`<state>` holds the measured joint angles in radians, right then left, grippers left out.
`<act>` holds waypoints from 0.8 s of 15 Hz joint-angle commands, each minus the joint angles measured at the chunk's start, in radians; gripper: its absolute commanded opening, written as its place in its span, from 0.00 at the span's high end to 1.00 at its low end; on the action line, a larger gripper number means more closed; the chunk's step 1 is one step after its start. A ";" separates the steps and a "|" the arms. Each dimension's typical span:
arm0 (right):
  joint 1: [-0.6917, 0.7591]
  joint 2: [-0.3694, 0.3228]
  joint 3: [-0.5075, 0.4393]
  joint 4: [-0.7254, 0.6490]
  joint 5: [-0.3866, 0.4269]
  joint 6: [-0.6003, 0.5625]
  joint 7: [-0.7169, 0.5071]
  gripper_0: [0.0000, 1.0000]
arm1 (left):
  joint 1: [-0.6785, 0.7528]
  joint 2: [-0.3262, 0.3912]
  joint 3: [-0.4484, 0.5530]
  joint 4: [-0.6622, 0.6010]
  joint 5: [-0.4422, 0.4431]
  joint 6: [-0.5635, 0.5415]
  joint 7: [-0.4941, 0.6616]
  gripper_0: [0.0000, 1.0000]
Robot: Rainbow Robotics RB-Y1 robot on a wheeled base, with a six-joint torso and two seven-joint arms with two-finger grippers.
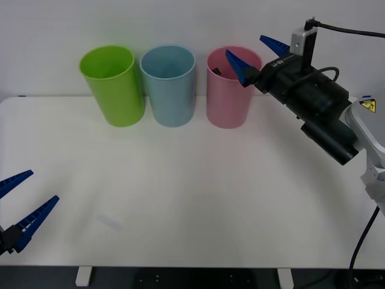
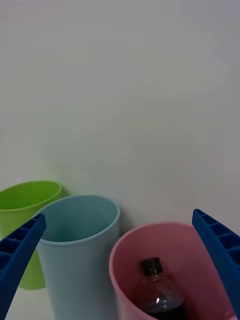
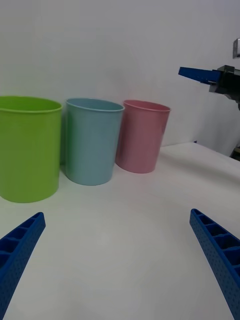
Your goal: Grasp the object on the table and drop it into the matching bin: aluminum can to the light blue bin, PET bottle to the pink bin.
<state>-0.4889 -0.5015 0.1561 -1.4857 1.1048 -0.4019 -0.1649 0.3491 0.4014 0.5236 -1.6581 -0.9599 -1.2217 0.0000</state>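
The right gripper (image 1: 255, 56) is hovering with its blue fingers spread wide and empty over the rim of the pink bin (image 1: 227, 96), at the far right end of a row of three bins on the white table (image 1: 198, 192). Directly below that gripper, the bottle (image 2: 159, 292) is resting inside the pink bin, black cap up. The light blue bin (image 1: 169, 87) and a green bin (image 1: 114, 87) are standing beyond it to the gripper's left. The left gripper (image 1: 21, 201) is waiting, fingers apart, low at the table's near left edge
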 commanded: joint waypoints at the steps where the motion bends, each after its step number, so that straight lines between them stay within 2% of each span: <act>1: 0.110 -0.045 -0.006 -0.110 -0.028 -0.014 0.015 0.00 | 0.000 0.000 0.000 0.000 0.000 0.000 0.000 0.00; 3: 0.197 -0.077 -0.024 -0.183 -0.053 -0.031 0.045 0.00 | 0.000 0.000 0.000 0.000 0.000 0.000 0.000 0.00; 6: 0.303 -0.103 -0.067 -0.225 -0.106 -0.095 0.194 0.00 | 0.000 0.000 0.000 0.000 0.000 0.000 0.000 0.00; 12: 0.492 -0.094 -0.207 -0.237 -0.137 -0.276 0.364 0.00 | 0.000 0.000 0.000 0.000 0.000 0.000 0.000 0.00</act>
<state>-0.0166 -0.5986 -0.0340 -1.7230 0.9685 -0.6580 0.1852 0.3491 0.4014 0.5236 -1.6580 -0.9599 -1.2217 0.0000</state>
